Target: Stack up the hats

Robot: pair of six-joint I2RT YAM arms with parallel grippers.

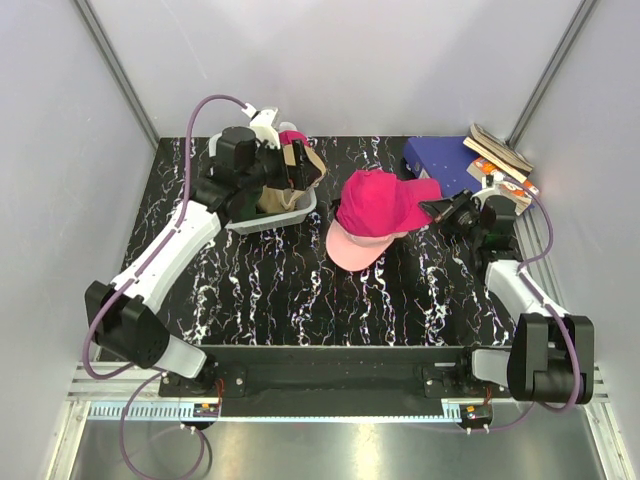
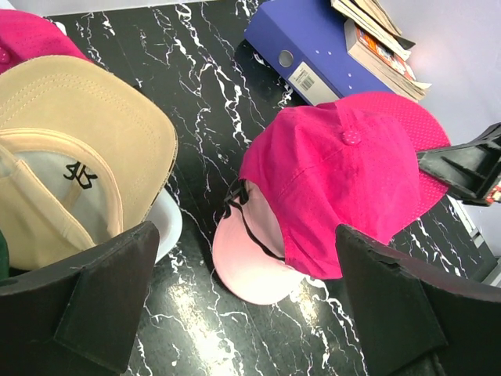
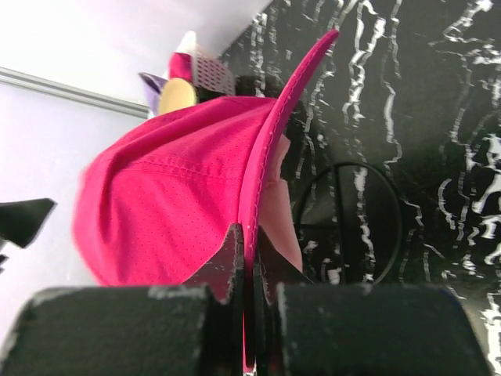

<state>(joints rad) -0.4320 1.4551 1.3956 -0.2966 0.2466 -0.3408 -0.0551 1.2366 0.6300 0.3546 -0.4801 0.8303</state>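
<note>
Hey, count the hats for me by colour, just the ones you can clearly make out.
Magenta: 2, the centre magenta cap and the far magenta cap in the grey basket
Light pink: 1, the light pink cap
Tan: 1, the tan cap
Total: 4 in clear view; the basket may hide more.

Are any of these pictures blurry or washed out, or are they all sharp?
Top view: sharp, evenly lit, with a glare strip along the metal rail. Left wrist view: the magenta cap is crisp; the left gripper's fingers are dark. Right wrist view: the right gripper's fingers, very close, look soft, and the wall is washed out.
</note>
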